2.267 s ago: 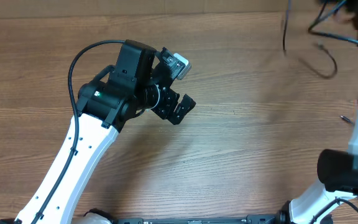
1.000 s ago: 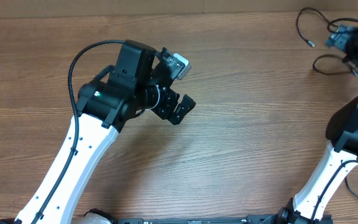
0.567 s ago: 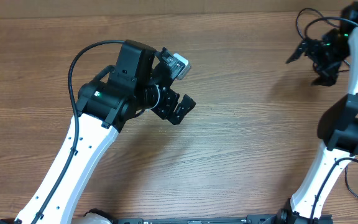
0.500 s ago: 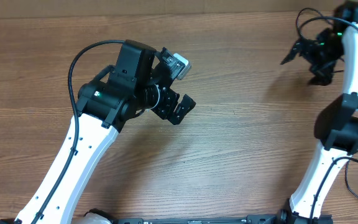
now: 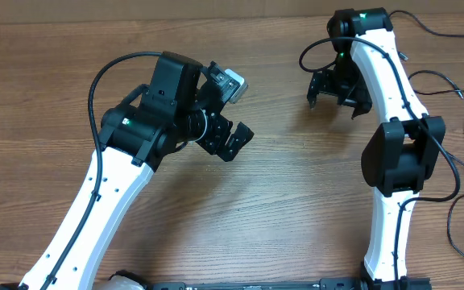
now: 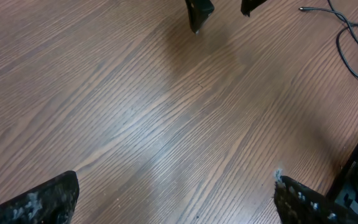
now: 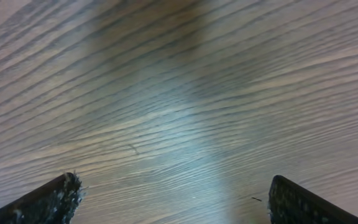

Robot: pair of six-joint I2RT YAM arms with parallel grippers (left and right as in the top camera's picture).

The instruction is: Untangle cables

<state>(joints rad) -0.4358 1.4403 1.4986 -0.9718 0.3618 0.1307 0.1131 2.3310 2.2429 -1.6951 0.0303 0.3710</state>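
Brown wood-grain table (image 5: 296, 209) fills every view. Nearest the arm bases, the left gripper (image 5: 230, 138) hovers left of centre, its jaws spread wide and holding nothing; its wrist view shows only wood grain between the fingers (image 6: 48, 199). Farther back, the right gripper (image 5: 337, 95) hangs over the table towards the far edge, jaws parted wide with nothing between them. The cables (image 5: 445, 80) lie loose on the table along the right side, beyond the right arm and well apart from both grippers, one thin strand ending in a small plug
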